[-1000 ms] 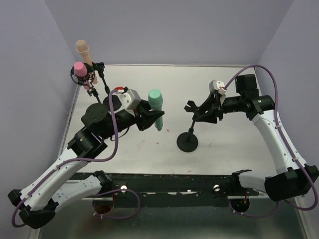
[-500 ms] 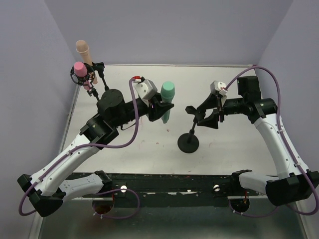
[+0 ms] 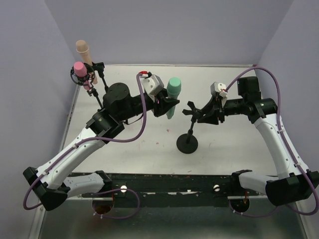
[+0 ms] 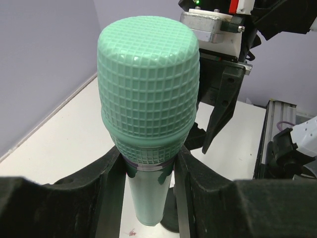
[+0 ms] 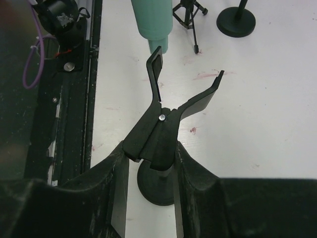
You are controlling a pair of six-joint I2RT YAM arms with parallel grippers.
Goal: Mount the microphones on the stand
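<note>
1. We found the green microphone point(image 3: 172, 95) clamped in the left gripper point(image 3: 166, 105). Its fingers point(image 4: 111, 183) pressed on both sides of the neck just under the head.
2. The microphone was mint green all over. It had a domed head moulded in a square grid, a thin band beneath it, and a plain handle pointing down. It hung nearly upright, clear of the table point(image 3: 149, 149).
3. From above, it sat slightly toward 12 o'clock from the table's middle. The round black base of the stand point(image 3: 187, 144) lay near it at 5 o'clock.
4. The right gripper point(image 3: 205, 113) was closed around the hub of the stand's black clip point(image 5: 159, 119).
5. The clip's two prongs spread open toward 9 o'clock in the top view, facing the green microphone, close to it but apart.
6. At the table's 10 o'clock corner we saw a pink microphone point(image 3: 79, 68), with a beige microphone point(image 3: 83, 49) at its 12 o'clock.
</note>
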